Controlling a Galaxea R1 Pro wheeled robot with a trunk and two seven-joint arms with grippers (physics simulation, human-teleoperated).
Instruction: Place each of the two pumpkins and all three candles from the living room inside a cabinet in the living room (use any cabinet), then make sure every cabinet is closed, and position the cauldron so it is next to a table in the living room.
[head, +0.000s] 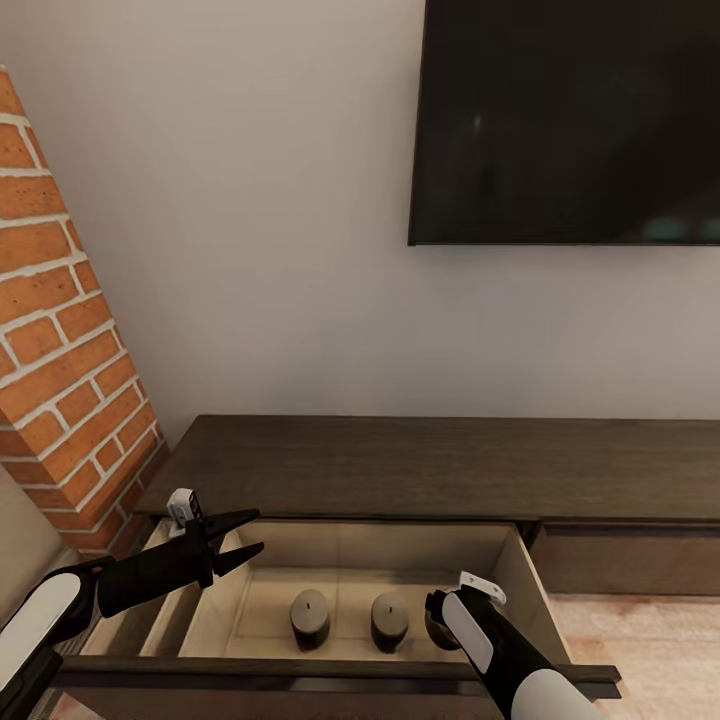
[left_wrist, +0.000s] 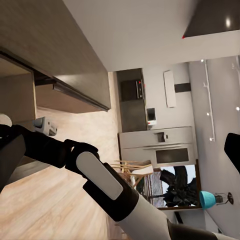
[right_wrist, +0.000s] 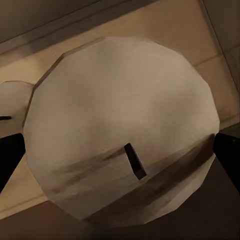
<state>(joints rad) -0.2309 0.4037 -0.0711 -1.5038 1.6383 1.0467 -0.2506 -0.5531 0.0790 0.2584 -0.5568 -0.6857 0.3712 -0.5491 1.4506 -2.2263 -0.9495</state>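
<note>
The dark-brown cabinet (head: 400, 465) stands against the wall with its left drawer (head: 520, 570) pulled out, showing pale insides. Two beige-grey candles (head: 310, 615) (head: 389, 617) stand upright side by side on the drawer floor. A third candle (right_wrist: 120, 130) sits just to their right, partly behind my right wrist. In the right wrist view my right gripper (right_wrist: 120, 152) has one finger against each of its sides, shut on it. My left gripper (head: 258, 531) hangs open over the drawer's left end, holding nothing. The pumpkins, cauldron and table are out of view.
A red-brick fireplace corner (head: 60, 350) rises at the left, close to my left arm. A black TV (head: 570, 120) hangs on the wall above the cabinet. The drawer front (head: 300, 675) lies just below my arms. Light wood floor (head: 640, 640) runs to the right.
</note>
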